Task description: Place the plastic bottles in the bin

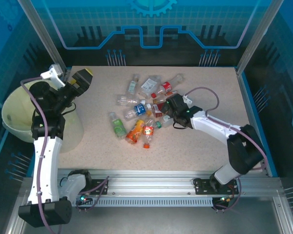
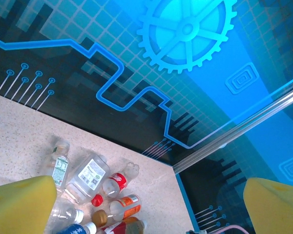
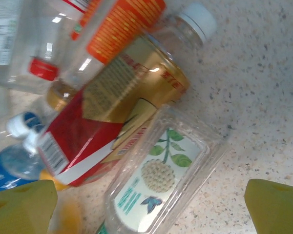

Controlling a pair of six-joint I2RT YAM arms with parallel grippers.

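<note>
1. While the left gripper hovers over the far left of the speckled beige table with its yellow fingers wide and empty, the small clear plastic bottles lie scattered mid-table, to its right.
2. The right gripper sits low at the pile's right edge, its fingers wide apart.
3. A clear bottle with a green plant label lies between them, ungripped.
4. The large round pale yellow-green bin stands off the table's left edge.
</note>
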